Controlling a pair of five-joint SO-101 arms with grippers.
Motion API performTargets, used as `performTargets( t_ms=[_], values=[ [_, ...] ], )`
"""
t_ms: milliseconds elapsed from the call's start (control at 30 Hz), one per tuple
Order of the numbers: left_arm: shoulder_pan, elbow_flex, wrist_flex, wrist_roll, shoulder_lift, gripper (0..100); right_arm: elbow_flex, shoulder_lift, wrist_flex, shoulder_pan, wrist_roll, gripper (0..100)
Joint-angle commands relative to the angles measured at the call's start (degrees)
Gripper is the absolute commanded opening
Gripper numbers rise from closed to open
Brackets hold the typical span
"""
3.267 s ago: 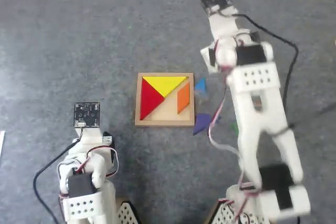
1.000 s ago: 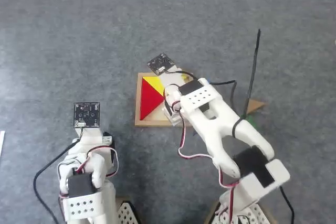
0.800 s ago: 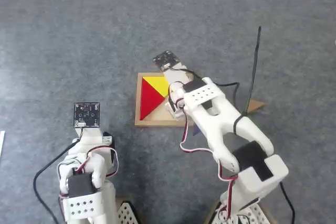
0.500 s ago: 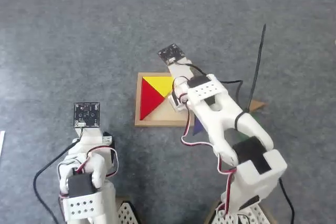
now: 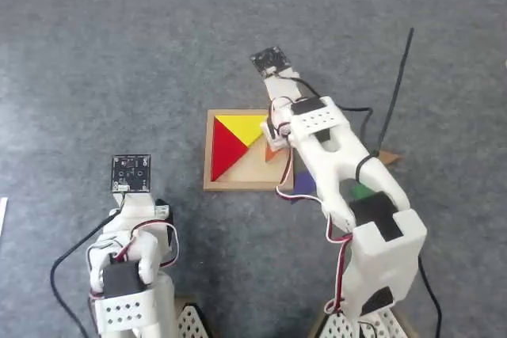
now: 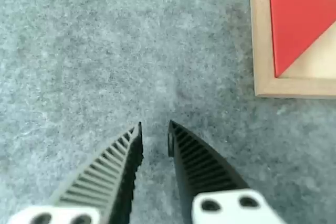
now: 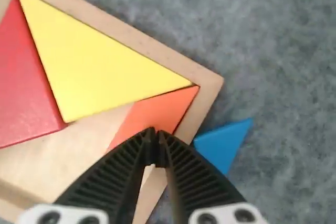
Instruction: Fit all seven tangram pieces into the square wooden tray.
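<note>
A grey, felt-like mat [image 5: 119, 61] with a coarse nap is covering the table, and a pale band is running along its far edge. The square wooden tray [image 5: 208, 148] is sitting near the middle of the table, its raised rim and floor showing light, smooth wood.

Inside it a flat yellow triangle [image 5: 242, 126] is lying with its long edge against the far rim. A red triangle [image 5: 226, 152] is resting along the left rim, touching the yellow one. An orange piece [image 7: 160, 111] is sitting by the right rim at the far right corner, meeting the yellow tip, with bare wood showing beside it.

A blue triangle [image 7: 223, 140] is lying on the mat just outside that rim. A purple piece [image 5: 303, 186], a green piece [image 5: 362, 191] and a tan piece [image 5: 388, 157] are lying on the mat toward the table's right edge.

The right gripper [image 7: 156, 132] is hanging over the orange piece, its ribbed black fingers pressed together and holding nothing.

The left gripper [image 6: 155, 129] is hovering over bare mat near the tray's near left corner, its toothed fingers standing a narrow gap apart, with nothing between them
</note>
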Motion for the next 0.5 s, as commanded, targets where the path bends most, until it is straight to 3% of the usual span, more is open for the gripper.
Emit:
performTargets(
  t_ms=[0,233,467],
  values=[
    [0.18,-0.66,0.18,0.0,-1.05,8,-4.84,-2.33,-0.57,0.57,-0.62,0.8],
    [0.18,-0.66,0.18,0.0,-1.05,8,-3.87,-9.01,1.45,-0.22,-0.79,0.9],
    [0.18,-0.66,0.18,0.0,-1.05,8,-0.35,-7.52,1.89,-7.25,-0.18,0.9]
  ],
)
